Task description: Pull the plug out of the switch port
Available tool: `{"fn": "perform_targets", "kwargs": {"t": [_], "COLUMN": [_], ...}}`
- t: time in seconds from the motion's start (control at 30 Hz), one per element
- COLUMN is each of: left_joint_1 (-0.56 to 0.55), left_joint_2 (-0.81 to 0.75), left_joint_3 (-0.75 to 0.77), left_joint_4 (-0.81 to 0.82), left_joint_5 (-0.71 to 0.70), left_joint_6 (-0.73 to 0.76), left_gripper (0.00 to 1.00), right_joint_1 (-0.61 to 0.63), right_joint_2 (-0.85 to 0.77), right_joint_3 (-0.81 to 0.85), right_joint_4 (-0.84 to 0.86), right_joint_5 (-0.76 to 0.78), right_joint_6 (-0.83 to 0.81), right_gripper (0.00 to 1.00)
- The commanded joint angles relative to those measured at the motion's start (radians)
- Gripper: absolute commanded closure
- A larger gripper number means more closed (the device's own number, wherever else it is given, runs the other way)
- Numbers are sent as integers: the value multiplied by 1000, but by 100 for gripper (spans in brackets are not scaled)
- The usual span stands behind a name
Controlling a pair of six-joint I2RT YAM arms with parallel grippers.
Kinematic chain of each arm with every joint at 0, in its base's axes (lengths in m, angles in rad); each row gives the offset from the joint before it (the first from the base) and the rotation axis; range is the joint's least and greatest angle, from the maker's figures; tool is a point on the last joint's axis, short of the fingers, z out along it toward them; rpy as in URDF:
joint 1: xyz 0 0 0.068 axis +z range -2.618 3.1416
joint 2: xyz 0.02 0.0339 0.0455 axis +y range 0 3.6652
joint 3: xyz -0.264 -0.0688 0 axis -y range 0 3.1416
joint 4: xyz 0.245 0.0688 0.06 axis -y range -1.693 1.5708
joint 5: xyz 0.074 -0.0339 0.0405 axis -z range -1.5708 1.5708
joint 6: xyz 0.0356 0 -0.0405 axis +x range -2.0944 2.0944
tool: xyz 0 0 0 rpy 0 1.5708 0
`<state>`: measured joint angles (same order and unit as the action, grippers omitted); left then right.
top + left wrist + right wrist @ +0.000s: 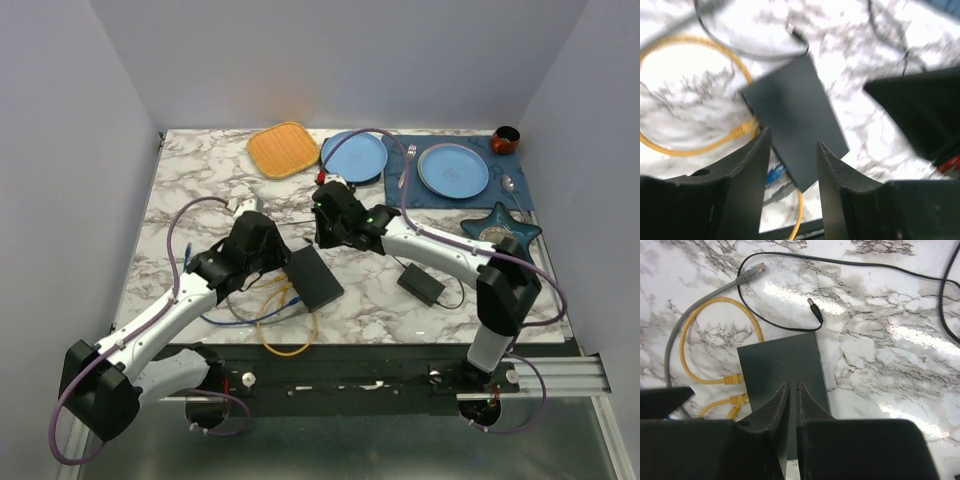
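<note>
The switch (316,277) is a flat black box lying mid-table; it also shows in the right wrist view (782,362) and, blurred, in the left wrist view (795,120). Yellow plugs (733,380) sit in the ports on its left edge, and a blue plug (774,175) sits further along that edge. My left gripper (792,142) is open and empty, hovering over the switch's port edge; from above it (278,260) is just left of the switch. My right gripper (793,386) is shut and empty above the switch's top; from above it (324,238) is at the far end.
A loose grey cable plug (753,270) and a black barrel plug (815,311) lie beyond the switch. A yellow cable loop (288,338) reaches the near edge. The power brick (421,283) lies to the right. Blue plates (355,155) and an orange mat (284,149) are at the back, and a star dish (500,226) is at the right edge.
</note>
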<state>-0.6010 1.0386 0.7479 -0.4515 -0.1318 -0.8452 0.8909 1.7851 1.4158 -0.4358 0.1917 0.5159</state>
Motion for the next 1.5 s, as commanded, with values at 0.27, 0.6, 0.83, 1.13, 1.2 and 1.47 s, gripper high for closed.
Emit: {"fn": "perform_targets", "kwargs": {"t": [0.27, 0.6, 0.83, 1.13, 1.2, 1.47], "left_joint_1": [145, 196, 199, 199, 199, 199], "left_joint_2": [230, 351, 383, 422, 426, 495], "left_joint_3": [57, 51, 1, -2, -2, 34], "left_joint_4": [-32, -1, 53, 100, 111, 160], "left_joint_5": [-46, -31, 69, 182, 190, 242], "left_joint_6": [26, 35, 28, 38, 32, -3], "left_gripper": [55, 57, 58, 60, 61, 62], "right_joint_1": [160, 223, 209, 2, -36, -138], "right_joint_2": [-196, -187, -95, -55, -35, 143], "right_joint_3": [-414, -526, -479, -396, -364, -97], "right_joint_4": [209, 273, 232, 161, 163, 97], "right_joint_5": [-147, -152, -49, -37, -58, -153], "right_joint_6": [51, 121, 142, 119, 96, 30], "right_gripper": [94, 97, 97, 97, 96, 96]}}
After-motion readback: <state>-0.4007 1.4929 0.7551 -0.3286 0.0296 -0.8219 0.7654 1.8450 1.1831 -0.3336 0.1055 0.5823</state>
